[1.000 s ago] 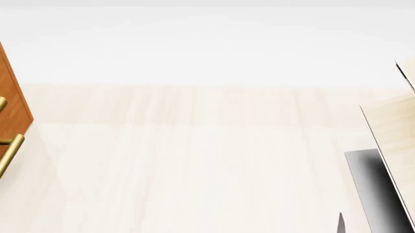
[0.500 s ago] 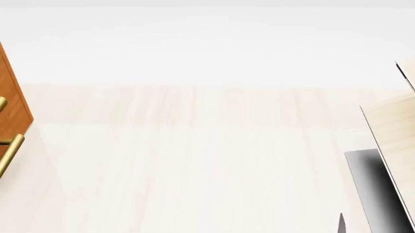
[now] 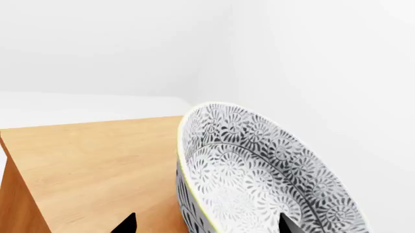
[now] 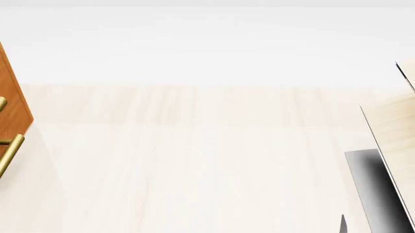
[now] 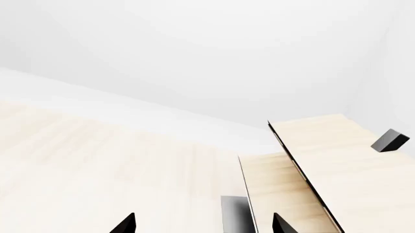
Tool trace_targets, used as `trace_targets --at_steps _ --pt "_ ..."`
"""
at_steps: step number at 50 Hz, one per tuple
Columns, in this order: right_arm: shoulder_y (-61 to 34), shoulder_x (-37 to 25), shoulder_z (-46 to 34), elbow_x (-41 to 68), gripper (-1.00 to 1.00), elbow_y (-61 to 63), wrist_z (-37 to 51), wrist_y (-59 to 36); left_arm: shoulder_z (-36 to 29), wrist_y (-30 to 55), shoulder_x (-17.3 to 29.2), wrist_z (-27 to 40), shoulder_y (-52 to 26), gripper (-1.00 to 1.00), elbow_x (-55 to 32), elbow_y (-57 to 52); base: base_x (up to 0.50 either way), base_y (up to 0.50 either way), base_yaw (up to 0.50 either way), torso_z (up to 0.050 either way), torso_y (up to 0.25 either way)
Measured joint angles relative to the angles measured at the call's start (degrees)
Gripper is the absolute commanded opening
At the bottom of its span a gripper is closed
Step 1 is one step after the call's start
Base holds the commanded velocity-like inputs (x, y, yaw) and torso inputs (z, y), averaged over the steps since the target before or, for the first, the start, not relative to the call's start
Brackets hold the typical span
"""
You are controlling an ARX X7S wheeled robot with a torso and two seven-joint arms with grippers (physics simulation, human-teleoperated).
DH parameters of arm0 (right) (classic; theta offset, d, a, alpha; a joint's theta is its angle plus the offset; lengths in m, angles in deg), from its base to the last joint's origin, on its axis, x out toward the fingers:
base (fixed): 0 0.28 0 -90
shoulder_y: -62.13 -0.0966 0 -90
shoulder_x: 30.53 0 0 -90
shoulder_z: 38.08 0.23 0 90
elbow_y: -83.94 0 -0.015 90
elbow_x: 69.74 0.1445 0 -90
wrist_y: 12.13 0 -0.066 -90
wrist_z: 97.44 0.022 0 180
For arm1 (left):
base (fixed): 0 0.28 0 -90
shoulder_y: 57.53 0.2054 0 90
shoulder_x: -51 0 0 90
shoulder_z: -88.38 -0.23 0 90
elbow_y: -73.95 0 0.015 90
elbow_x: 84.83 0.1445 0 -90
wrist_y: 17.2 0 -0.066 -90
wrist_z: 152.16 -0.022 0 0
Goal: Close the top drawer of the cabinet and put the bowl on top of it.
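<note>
**Bowl between my left fingers, over the cabinet top**

The bowl (image 3: 259, 170) sits right at my left claw (image 3: 207, 225), tipped steeply so its patterned inside faces my wrist camera. It holds nothing that I can see: only the grey floral print runs across the inner wall up to the thin cream rim. One of my dark fingertips (image 3: 126, 224) shows on the cabinet side of the bowl and the other on the far side, with the bowl's lower part between them. My fingers stand wide apart around it; whether they press on its wall I cannot tell, since the contact lies below the edge of the view.

Just beyond and beneath the bowl lies the flat orange-brown top of the cabinet (image 3: 91, 160). I cannot tell whether the bowl touches that surface or hangs just over it.

In the head view only the cabinet's edge and brass bar handles (image 4: 9, 153) show at the far left; I cannot make out the top drawer's position.

My right claw (image 5: 204, 225) is spread and empty, over pale floor, with a pale plywood structure (image 5: 324, 160) ahead of it and a small dark block (image 5: 389, 141) on that.
</note>
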Motion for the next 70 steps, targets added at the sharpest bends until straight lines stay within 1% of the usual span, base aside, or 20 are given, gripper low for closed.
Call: trace_targets --at_steps 20,46,57,70 --pt "1.40 0.35 0.89 -0.46 1.00 0.26 -0.48 0.61 1.20 2.62 0.78 2.13 0.56 1.00 -2.31 -3.33 0.00 0.00 0.00 0.000 0.000" --pt "2.55 0.41 2.47 -0.29 1.00 0.52 -1.12 1.17 1.55 7.50 1.80 5.61 -1.54 1.00 -6.07 -9.28 0.00 0.00 0.00 0.000 0.000" --pt "3.37 0.10 3.78 0.51 1.00 0.90 -1.11 1.34 3.96 8.85 2.69 6.87 0.90 1.00 -8.25 -12.91 0.00 0.00 0.00 0.000 0.000" --pt "2.33 -0.25 2.17 0.08 1.00 0.61 -0.78 1.62 7.34 9.94 3.74 7.34 4.83 1.00 -10.85 -17.47 0.00 0.00 0.00 0.000 0.000"
